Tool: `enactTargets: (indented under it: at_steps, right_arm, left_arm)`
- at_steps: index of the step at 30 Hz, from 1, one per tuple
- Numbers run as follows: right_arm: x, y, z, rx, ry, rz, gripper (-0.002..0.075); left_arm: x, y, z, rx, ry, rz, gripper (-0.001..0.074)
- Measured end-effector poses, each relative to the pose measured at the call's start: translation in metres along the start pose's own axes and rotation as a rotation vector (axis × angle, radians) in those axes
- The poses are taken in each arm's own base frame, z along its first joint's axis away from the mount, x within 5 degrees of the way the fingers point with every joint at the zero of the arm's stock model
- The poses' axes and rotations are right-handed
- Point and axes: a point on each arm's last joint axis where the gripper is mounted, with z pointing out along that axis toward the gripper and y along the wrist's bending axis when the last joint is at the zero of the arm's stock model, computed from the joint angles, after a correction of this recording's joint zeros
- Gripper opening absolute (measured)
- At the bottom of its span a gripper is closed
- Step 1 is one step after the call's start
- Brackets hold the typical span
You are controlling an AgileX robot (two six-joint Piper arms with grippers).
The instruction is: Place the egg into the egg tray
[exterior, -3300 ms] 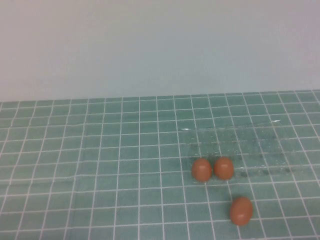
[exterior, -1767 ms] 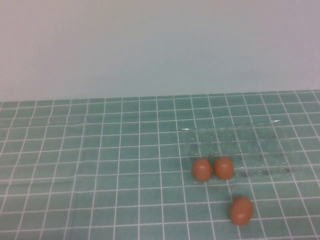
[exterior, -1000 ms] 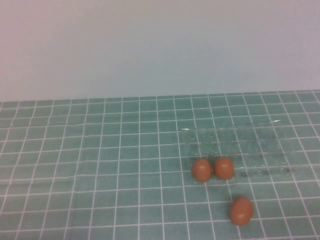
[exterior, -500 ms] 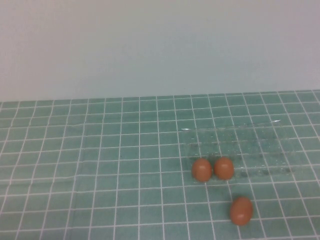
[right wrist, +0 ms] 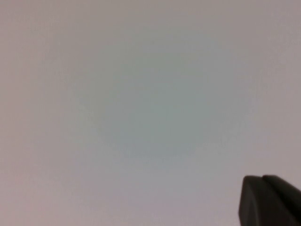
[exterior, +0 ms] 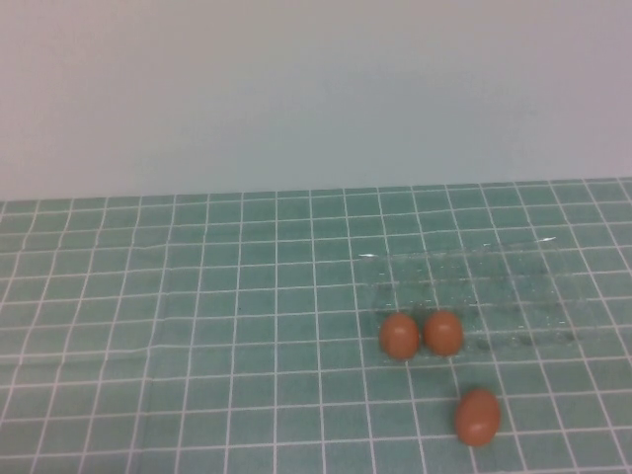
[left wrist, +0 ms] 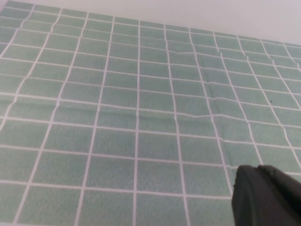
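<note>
Egg: the loose reddish-brown egg (exterior: 477,416) lies on the tabletop (exterior: 197,375), alone, near the front edge of the high view and right of centre.
Long axis: it stands roughly front to back in that view, tipped slightly; the narrower end cannot be told.
Egg to tray: the egg tray (exterior: 513,286), clear plastic and barely visible, sits just behind the egg and reaches to both sides of it; the egg is apart from it, not touching.
Tray contents: two more eggs (exterior: 399,336) and (exterior: 443,333) sit side by side at the tray's near left corner, seemingly in its front cups; the cups to their right look free.
Left end effector: only a dark tip (left wrist: 265,197) shows in the left wrist view, over bare green grid on the tabletop, holding nothing that can be seen; how far it is open cannot be told.
Right end effector: only a dark tip (right wrist: 270,200) shows in the right wrist view, against a blank pale background, with no tabletop in sight; its opening cannot be told.
Arms in the high view: neither arm appears there.
Nearer arm: judging by the egg's place on the robot's right side, the right arm is probably the nearer one.
Coming move: the reach likely goes down and forward to the egg, then a short carry back and right to a free cup.
</note>
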Motion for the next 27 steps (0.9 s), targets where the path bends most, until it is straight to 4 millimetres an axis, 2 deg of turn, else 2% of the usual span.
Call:
enactTargets:
  at_steps: [4,6,9,12,16,20,23,27]
  right_arm:
    - [-0.028,0.004,0.014,0.002,0.094,-0.097,-0.0001]
    - [-0.034,0.006,0.027,-0.009,0.188,-0.138,-0.0001]
    - [-0.029,0.008,0.053,-0.018,0.357,-0.147,-0.0001]
    - [-0.021,0.007,0.074,-0.017,0.441,-0.159,-0.0001]
    - [-0.015,0.006,0.091,0.019,0.433,-0.086,-0.0001]
    - [-0.006,0.004,0.099,0.046,0.471,-0.009,-0.0001]
    - [0.007,0.006,0.104,0.023,0.632,-0.030,-0.0001]
    - [0.024,0.011,0.121,-0.048,0.964,-0.075,-0.0001]
  left_arm:
    - [0.000,0.000,0.000,0.000,0.000,0.000,-0.0001]
    - [0.000,0.000,0.000,0.000,0.000,0.000,-0.0001]
    - [0.000,0.000,0.000,0.000,0.000,0.000,-0.0001]
    - [0.000,0.000,0.000,0.000,0.000,0.000,-0.0001]
    - [0.000,0.000,0.000,0.000,0.000,0.000,-0.0001]
    - [0.000,0.000,0.000,0.000,0.000,0.000,-0.0001]
    - [0.000,0.000,0.000,0.000,0.000,0.000,-0.0001]
    - [0.000,0.000,0.000,0.000,0.000,0.000,-0.0001]
